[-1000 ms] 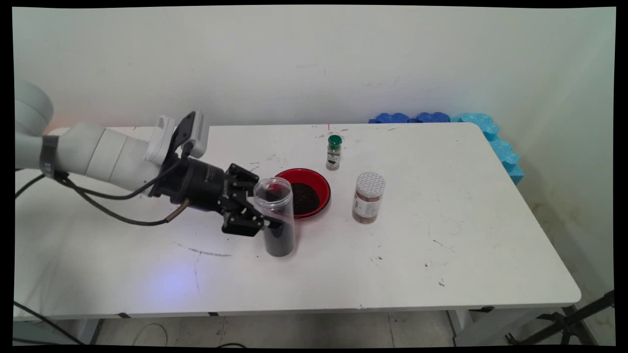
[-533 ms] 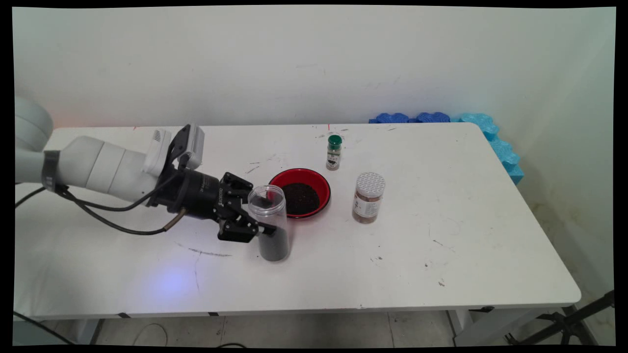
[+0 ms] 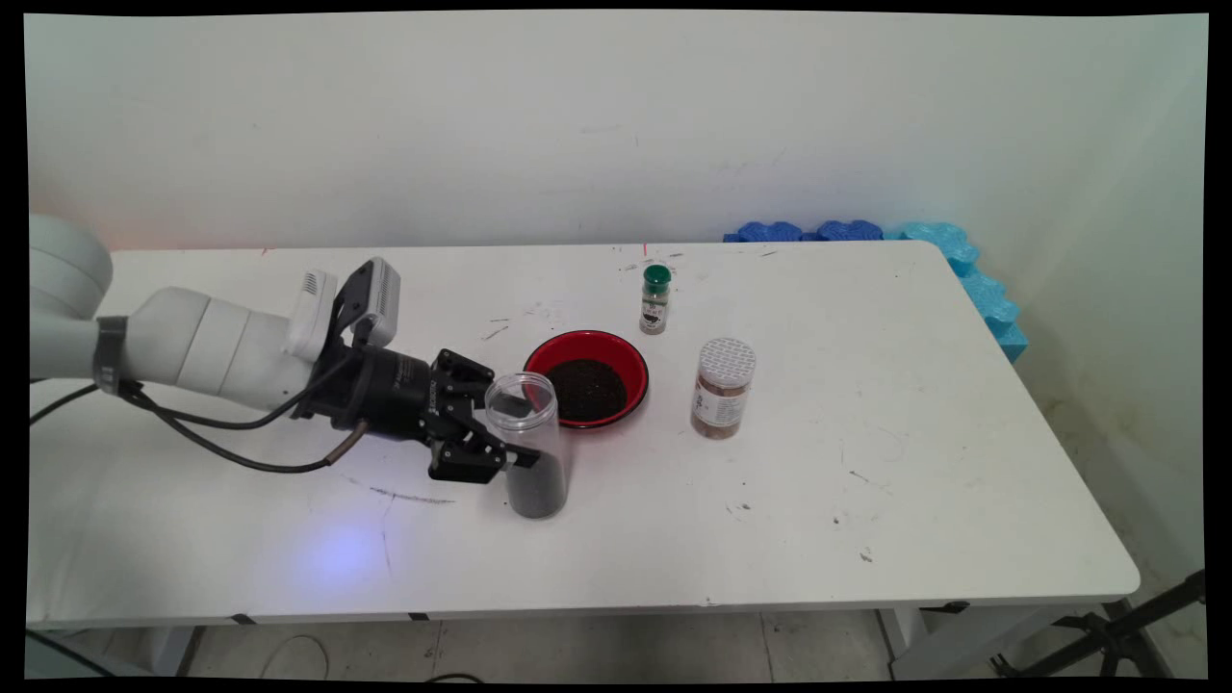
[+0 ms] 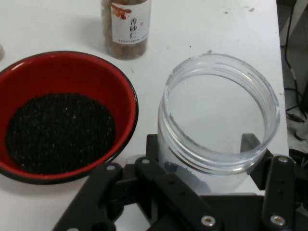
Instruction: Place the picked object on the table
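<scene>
Beside the red bowl of dark grains, the black two-finger hand stays clamped on the clear plastic jar (dark grains fill its bottom), now lower and resting on the white surface.

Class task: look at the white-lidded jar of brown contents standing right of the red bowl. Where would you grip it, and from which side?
Grip the white-lidded clear jar of brown contents across its round body, below the lid. It stands upright and apart from the red bowl of dark grains, so a level approach from the open table on its near or right side looks safest.
</scene>
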You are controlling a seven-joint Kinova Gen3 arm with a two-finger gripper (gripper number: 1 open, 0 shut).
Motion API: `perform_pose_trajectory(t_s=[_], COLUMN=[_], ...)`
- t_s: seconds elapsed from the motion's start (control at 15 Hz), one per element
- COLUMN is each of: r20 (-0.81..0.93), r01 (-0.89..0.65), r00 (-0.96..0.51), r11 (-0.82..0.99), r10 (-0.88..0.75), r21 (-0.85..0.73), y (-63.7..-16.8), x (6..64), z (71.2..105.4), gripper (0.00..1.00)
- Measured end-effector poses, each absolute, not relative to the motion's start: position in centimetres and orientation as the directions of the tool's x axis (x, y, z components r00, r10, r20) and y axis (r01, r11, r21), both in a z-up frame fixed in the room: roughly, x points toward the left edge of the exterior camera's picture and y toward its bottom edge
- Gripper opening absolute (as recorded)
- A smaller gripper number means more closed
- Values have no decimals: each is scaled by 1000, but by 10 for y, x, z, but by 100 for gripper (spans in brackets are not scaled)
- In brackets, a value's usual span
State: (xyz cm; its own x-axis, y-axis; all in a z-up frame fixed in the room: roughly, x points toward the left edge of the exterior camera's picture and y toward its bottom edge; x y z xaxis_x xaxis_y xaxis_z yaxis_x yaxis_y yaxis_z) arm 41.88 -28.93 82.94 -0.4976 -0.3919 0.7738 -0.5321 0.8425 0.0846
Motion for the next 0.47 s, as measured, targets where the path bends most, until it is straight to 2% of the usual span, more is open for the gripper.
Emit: perform_pose_trajectory(t_s=[0.27,0.33,0.47], r20=[776,777,779], r01=[-536,-538,-543], r00=[-492,-489,-482], r11=[840,838,835], r10=[-395,-396,-401], r21=[88,89,93], y=[-288,-288,-288], x=[419,419,420], z=[825,824,823], gripper=[0,100,100])
